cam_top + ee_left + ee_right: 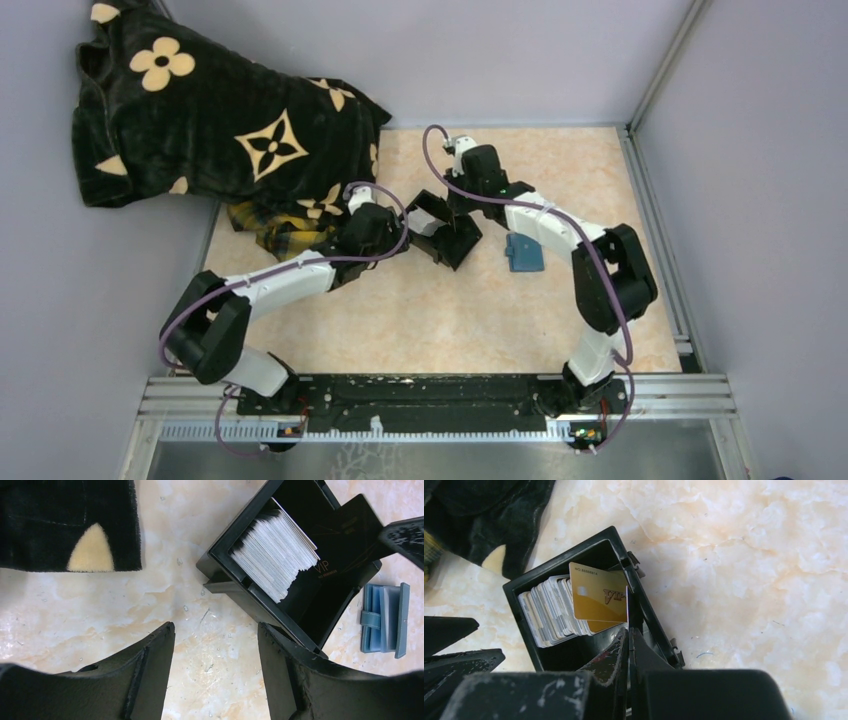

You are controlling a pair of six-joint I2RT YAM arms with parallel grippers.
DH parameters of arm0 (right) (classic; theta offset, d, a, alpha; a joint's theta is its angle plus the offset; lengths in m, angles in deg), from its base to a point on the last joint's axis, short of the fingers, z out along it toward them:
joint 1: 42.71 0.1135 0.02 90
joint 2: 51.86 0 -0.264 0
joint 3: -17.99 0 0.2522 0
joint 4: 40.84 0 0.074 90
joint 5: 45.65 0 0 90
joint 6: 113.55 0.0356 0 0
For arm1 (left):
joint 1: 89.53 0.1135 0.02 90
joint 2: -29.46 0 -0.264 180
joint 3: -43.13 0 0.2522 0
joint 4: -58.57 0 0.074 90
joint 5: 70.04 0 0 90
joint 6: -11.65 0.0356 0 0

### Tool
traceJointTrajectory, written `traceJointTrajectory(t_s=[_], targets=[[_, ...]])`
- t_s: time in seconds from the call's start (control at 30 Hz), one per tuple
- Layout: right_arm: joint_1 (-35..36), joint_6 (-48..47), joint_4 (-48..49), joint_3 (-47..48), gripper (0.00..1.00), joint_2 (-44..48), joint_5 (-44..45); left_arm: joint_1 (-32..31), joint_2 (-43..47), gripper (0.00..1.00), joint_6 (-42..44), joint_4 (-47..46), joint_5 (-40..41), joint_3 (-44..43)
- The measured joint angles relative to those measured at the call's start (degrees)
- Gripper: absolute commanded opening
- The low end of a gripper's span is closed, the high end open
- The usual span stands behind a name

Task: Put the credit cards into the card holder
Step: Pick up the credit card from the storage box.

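My left pincer (216, 655) hangs wide open and empty. My right pincer (628, 642) is almost closed, it seems on one card's thin edge. The credit cards (549, 612) stand packed in the black box (594, 552). They are light, stiff and slippery, so pinch a free edge. The card holder (523, 252) lies on the bench at 3 o'clock of the box.

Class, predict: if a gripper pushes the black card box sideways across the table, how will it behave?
The black box looks rigid and the marbled table smooth, so it would probably slide, not flex. The credit cards lean loosely inside, so they may shift or fan.
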Motion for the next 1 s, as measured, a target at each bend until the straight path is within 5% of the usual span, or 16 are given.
traceJointTrajectory(t_s=[0.5, 1.0], targets=[[0.44, 0.09, -1.55, -1.99, 0.0, 13.35, 0.61, 0.0, 8.55, 0.7, 7.93, -3.54, -2.91, -0.92], [0.48, 6.93, -6.38, -10.86, 0.0, 32.76, -8.81, -0.11, 18.58, 0.74, 16.81, -13.53, -24.2, 3.89]])
